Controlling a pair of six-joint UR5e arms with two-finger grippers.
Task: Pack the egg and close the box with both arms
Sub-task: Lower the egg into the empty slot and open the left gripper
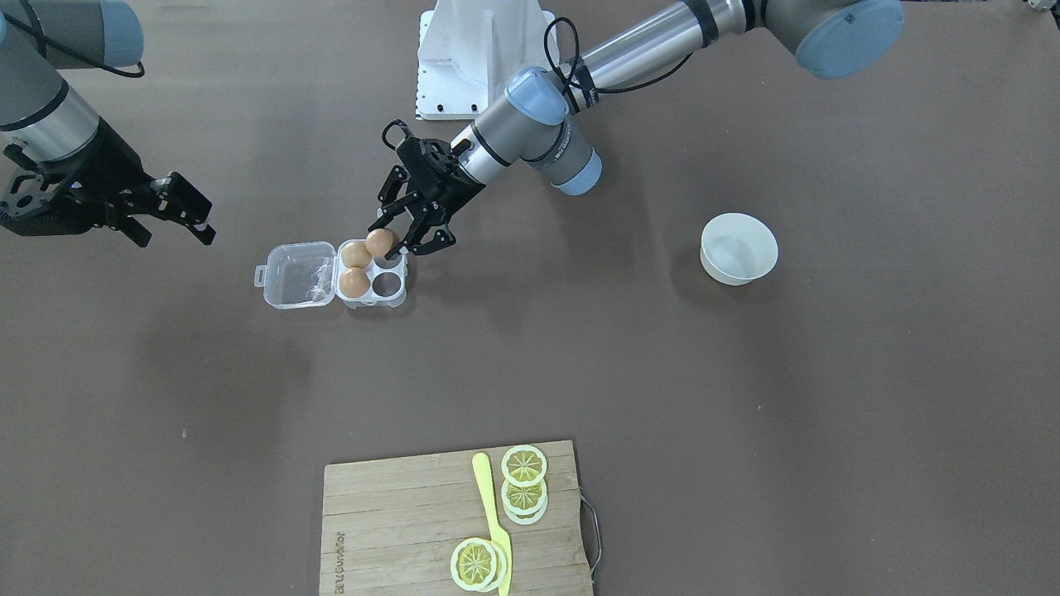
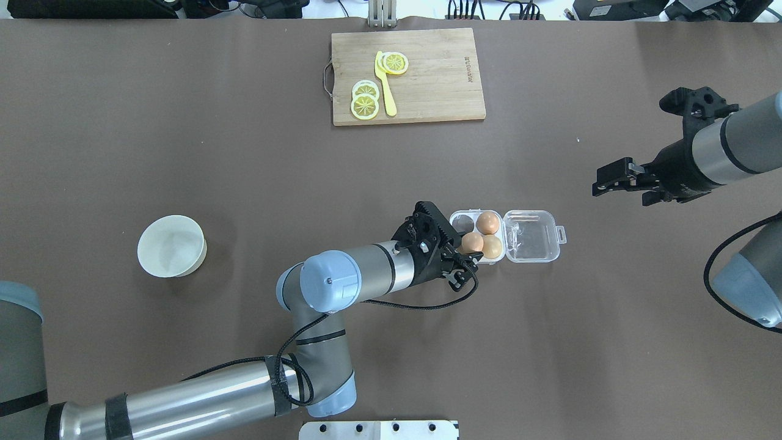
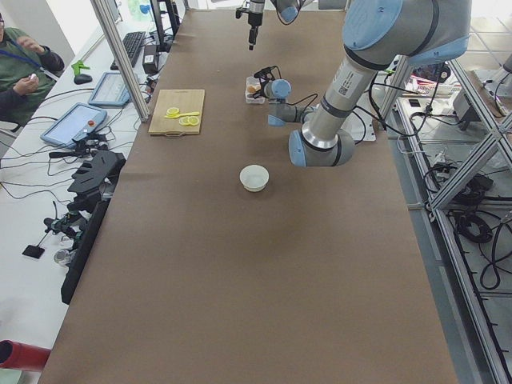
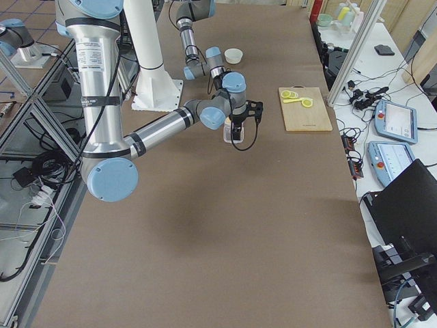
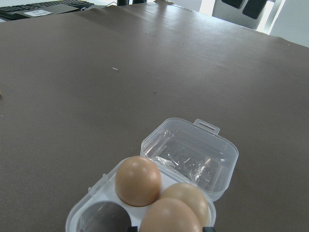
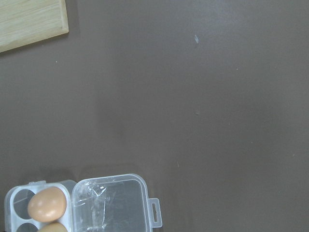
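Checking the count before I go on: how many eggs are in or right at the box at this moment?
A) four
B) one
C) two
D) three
D: the first egg and the second egg sit in cells of the box, the third egg is held in the left pincer, and the last cell is bare.

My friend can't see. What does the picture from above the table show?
The left gripper holds a brown egg over the open clear box, which already has two eggs. The right gripper hovers off to the right, and a white bowl sits far left.
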